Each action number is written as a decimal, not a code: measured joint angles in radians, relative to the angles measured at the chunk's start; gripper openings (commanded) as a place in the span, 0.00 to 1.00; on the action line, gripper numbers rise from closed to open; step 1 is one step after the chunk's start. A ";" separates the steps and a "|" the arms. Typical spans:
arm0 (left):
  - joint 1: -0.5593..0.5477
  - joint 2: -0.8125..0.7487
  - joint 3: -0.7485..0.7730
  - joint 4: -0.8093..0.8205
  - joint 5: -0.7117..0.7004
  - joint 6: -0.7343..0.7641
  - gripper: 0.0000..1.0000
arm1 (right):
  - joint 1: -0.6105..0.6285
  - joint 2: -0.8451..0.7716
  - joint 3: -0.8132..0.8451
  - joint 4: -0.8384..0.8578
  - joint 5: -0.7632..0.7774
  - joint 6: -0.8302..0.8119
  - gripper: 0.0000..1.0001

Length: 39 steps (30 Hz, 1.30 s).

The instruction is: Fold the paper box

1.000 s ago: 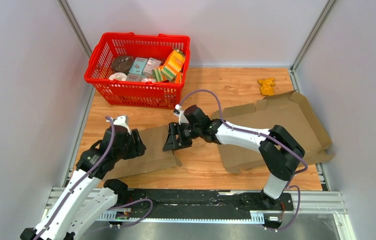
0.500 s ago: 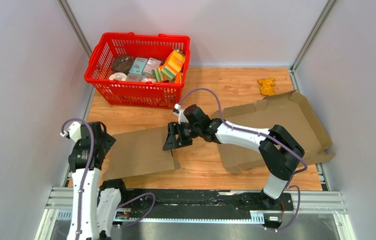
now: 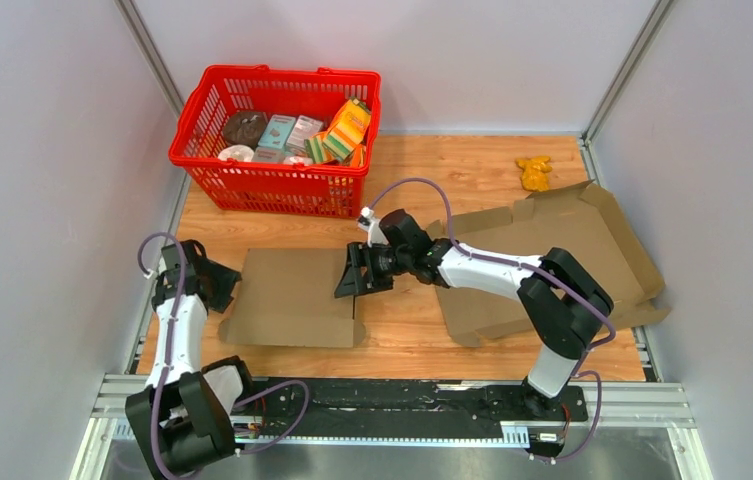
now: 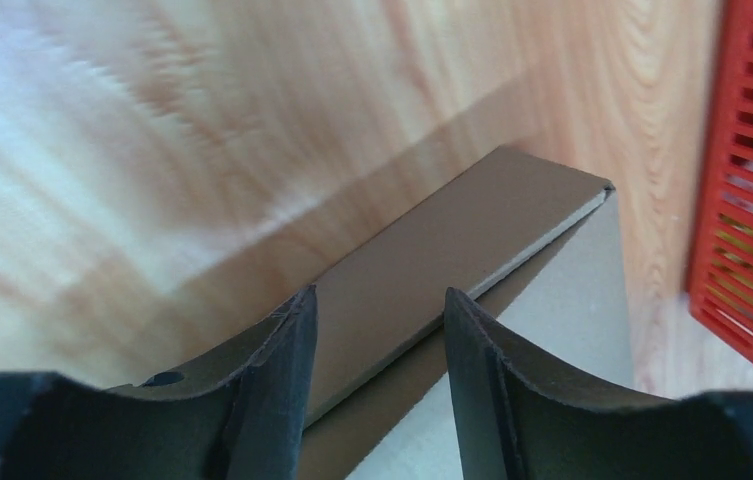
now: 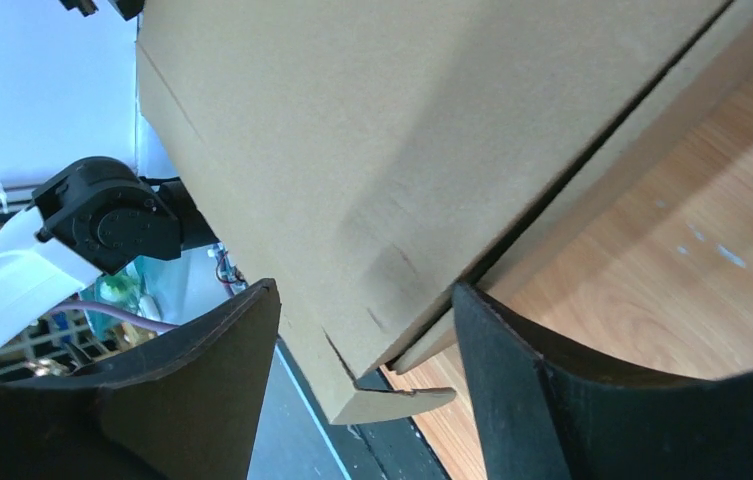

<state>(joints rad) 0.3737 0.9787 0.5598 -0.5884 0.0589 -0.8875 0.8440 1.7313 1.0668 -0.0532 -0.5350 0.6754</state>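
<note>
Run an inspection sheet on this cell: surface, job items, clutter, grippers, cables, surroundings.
Surface: wooden tabletop; no damage seen.
Job's things: folded cardboard piece centre-left, between the two grippers; large cardboard box opened out at right, under the right arm.
Clutter: red basket of groceries at back left; yellow toy at back right.
Grippers: left gripper open, cardboard edge between its fingers; right gripper open around a corner of the same piece.
Cables: purple cable arches above the right arm, another loops on the left arm; no snag seen.
Surroundings: grey walls; metal rail along the near edge.
</note>
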 measured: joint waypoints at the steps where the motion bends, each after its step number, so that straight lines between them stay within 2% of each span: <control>1: -0.012 -0.006 -0.019 0.035 0.018 -0.011 0.57 | -0.010 -0.002 -0.018 0.009 -0.001 0.007 0.71; 6: -0.163 0.004 -0.058 0.182 0.025 -0.089 0.57 | -0.079 -0.059 -0.101 0.028 -0.023 0.049 0.72; 11: -0.302 0.095 -0.055 0.307 0.017 -0.156 0.52 | -0.175 -0.103 -0.135 -0.005 -0.018 0.043 0.72; 15: -0.362 0.130 -0.026 0.309 0.059 -0.144 0.51 | -0.234 -0.142 -0.130 -0.082 0.041 -0.027 0.75; 18: -0.393 0.061 -0.023 0.238 0.072 -0.082 0.52 | -0.238 -0.191 -0.125 -0.158 0.116 -0.099 0.75; 21: -0.402 -0.092 -0.023 0.153 0.047 -0.013 0.53 | -0.237 -0.223 -0.114 -0.229 0.159 -0.153 0.74; 22: -0.402 -0.140 -0.022 0.135 0.037 0.010 0.51 | -0.237 -0.229 -0.110 -0.248 0.172 -0.167 0.73; 26: -0.401 -0.217 -0.018 0.122 0.097 0.076 0.43 | -0.237 -0.256 -0.109 -0.288 0.190 -0.185 0.66; 31: -0.468 -0.095 -0.014 0.226 0.305 0.096 0.40 | -0.237 -0.275 -0.110 -0.267 0.163 -0.177 0.48; 32: -0.501 -0.073 -0.013 0.236 0.326 0.101 0.39 | -0.237 -0.280 -0.112 -0.256 0.155 -0.175 0.45; 33: -0.523 -0.064 -0.013 0.241 0.338 0.104 0.39 | -0.237 -0.284 -0.114 -0.240 0.143 -0.171 0.38; 36: -0.566 -0.066 -0.023 0.275 0.366 0.109 0.39 | -0.237 -0.286 -0.134 -0.178 0.093 -0.156 0.29; 39: -0.567 -0.066 -0.056 0.305 0.357 0.110 0.39 | -0.237 -0.272 -0.172 -0.115 0.052 -0.134 0.28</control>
<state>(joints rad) -0.1932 0.9131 0.5034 -0.2832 0.4160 -0.7776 0.6071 1.4590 0.8944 -0.1680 -0.4828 0.5419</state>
